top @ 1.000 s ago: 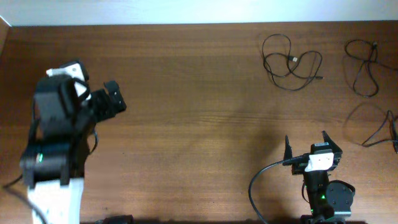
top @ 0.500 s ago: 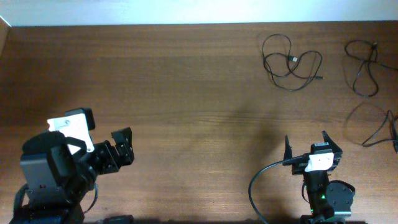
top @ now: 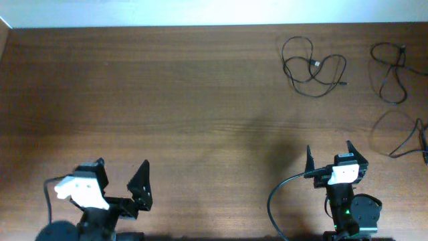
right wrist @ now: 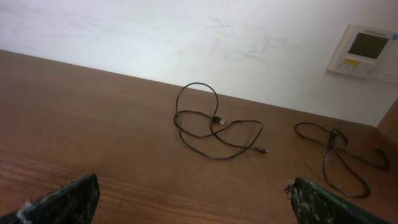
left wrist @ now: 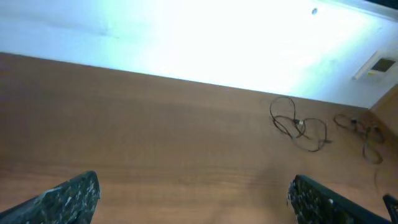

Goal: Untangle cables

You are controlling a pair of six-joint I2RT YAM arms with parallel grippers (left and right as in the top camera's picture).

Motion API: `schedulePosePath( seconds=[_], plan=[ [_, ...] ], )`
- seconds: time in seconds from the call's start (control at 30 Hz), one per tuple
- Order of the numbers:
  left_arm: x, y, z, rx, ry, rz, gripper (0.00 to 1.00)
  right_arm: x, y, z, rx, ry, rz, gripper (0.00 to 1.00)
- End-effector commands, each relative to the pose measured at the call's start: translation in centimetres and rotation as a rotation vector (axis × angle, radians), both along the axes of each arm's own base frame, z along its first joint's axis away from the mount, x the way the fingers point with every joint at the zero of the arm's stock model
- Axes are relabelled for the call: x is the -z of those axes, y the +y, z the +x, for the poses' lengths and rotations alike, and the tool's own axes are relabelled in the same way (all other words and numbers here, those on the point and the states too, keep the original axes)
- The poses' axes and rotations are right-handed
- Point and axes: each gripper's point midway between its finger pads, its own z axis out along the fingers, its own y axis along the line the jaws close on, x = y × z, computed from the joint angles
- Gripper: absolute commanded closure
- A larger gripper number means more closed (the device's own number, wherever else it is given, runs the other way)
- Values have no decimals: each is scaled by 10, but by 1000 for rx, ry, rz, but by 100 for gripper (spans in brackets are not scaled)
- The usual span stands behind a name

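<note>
Three thin black cables lie apart on the brown table. One looped cable [top: 313,65] lies at the far middle right, also in the right wrist view [right wrist: 214,127] and the left wrist view [left wrist: 298,126]. A second cable [top: 391,70] lies at the far right, also in the right wrist view [right wrist: 339,155]. A third cable [top: 409,137] lies at the right edge. My left gripper [top: 124,179] is open and empty at the front left. My right gripper [top: 328,154] is open and empty at the front right, well short of the cables.
A thick black arm cable [top: 281,194] curves beside the right arm's base. A white wall runs along the table's far edge [top: 200,27]. A wall panel [right wrist: 364,50] hangs behind the table.
My left arm has drawn back from the left middle of the table to the front edge, its gripper open. The right arm and the cables have not moved.
</note>
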Motion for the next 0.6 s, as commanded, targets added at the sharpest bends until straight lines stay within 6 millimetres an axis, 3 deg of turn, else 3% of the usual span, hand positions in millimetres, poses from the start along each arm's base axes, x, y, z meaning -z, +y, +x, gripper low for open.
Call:
schedulePosePath(
  seconds=[0.0,0.13,0.37,0.57],
  plan=[
    [17,-6,2,48,-113,65,1,3,-2,0,10,5,7,2],
    [37,-11,12,80,-240,105,1,3,-2,0,10,5,7,2],
    [49,-11,47,77,-473,200,1,3,-2,0,10,5,7,2],
    [112,-10,70,82,-430,302,1,3,-2,0,10,5,7,2]
  ],
)
